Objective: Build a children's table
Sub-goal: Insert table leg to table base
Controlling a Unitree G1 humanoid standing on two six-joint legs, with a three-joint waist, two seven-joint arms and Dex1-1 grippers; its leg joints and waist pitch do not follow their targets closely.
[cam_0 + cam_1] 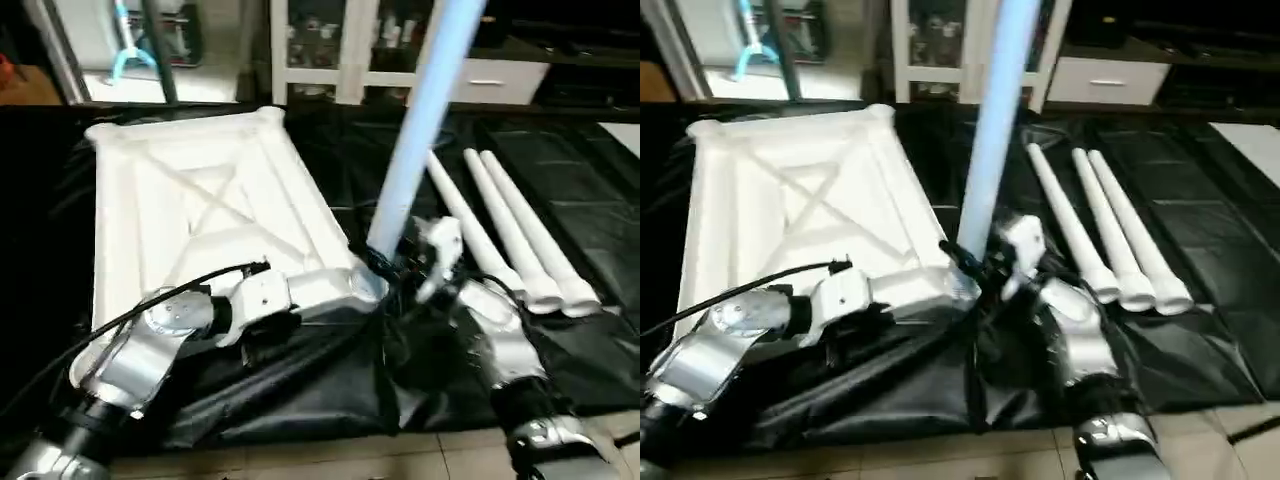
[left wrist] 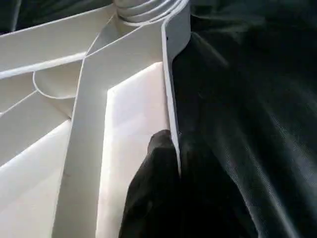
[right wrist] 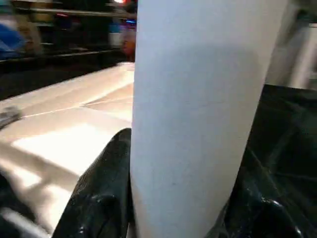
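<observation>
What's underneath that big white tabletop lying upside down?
The tabletop rests on a black sheet that spreads out past its edges. Whatever lies below that sheet, and the tabletop's smooth upper face, are covered.

tabletop (image 1: 200,200): smooth white plastic | sheet (image 1: 560,170): black, slightly glossy | forearms (image 1: 500,350): silver metal

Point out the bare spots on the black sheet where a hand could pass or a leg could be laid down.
Free: the black sheet right of the three lying legs, and the strip between them and the tabletop. Crowded: the tabletop's near right corner, where the left gripper pinches the rim and the right gripper holds the upright leg.
</observation>
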